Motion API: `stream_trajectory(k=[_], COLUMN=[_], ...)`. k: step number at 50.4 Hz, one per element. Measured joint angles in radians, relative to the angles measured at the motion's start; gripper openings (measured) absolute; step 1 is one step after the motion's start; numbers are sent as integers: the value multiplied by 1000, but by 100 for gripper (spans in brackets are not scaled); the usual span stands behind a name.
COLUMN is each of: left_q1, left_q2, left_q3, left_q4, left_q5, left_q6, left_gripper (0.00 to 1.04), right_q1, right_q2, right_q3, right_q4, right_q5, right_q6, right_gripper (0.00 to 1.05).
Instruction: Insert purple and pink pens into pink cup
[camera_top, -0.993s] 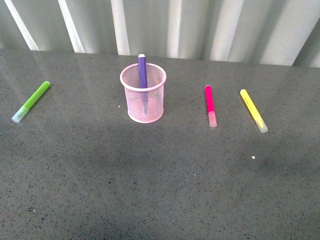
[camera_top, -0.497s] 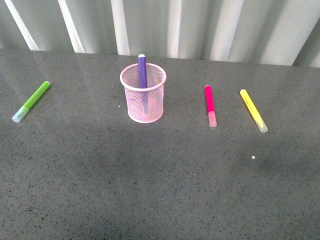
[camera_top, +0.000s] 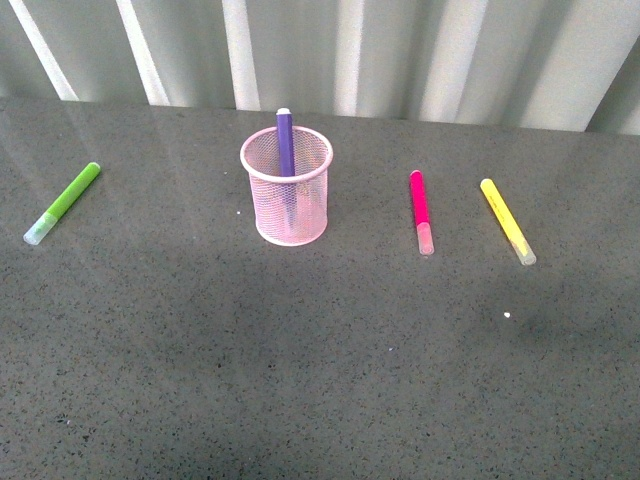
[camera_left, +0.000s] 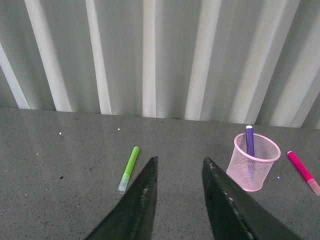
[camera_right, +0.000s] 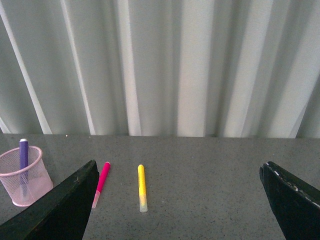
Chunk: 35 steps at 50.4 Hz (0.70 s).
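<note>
Lying flat, pink pen (camera_top: 421, 212) sits between pink cup (camera_top: 310, 205) and yellow pen (camera_top: 507, 221).

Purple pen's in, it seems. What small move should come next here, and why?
Probably the right gripper, open and empty, should reach down toward the pink pen. It lies flat on the table to the right of the pink cup, while the purple pen already stands inside.

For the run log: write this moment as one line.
purple pen: standing in pink cup | pink pen: flat on table, right of cup | left gripper: open, empty | right gripper: open, empty
</note>
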Motion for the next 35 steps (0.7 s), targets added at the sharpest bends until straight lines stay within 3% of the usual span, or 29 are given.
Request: stream_trajectory(k=[9, 17, 21, 23, 25, 28, 35], left_q1=[0, 0, 0, 0, 0, 0, 0], left_q2=[0, 0, 0, 0, -1, -1, -1], left_q3=[0, 0, 0, 0, 0, 0, 0], left_q4=[0, 0, 0, 0, 0, 0, 0], left_q5=[0, 0, 0, 3, 1, 0, 0], left_q6=[0, 0, 2, 2, 2, 2, 2], left_gripper=[72, 99, 98, 98, 98, 98, 98], right_q1=[0, -4, -102, -163, -218, -255, -233], right_q2=[0, 3, 147, 283, 472, 696, 1108], right_q3=[0, 0, 12, 45, 114, 237, 531], right_q4=[0, 8, 236, 387, 569, 716, 708], right_q5=[0, -14, -198, -222, -203, -190, -65], right_q6=[0, 6, 54, 68, 77, 110, 135], right_gripper=[98, 98, 98, 98, 98, 98, 98])
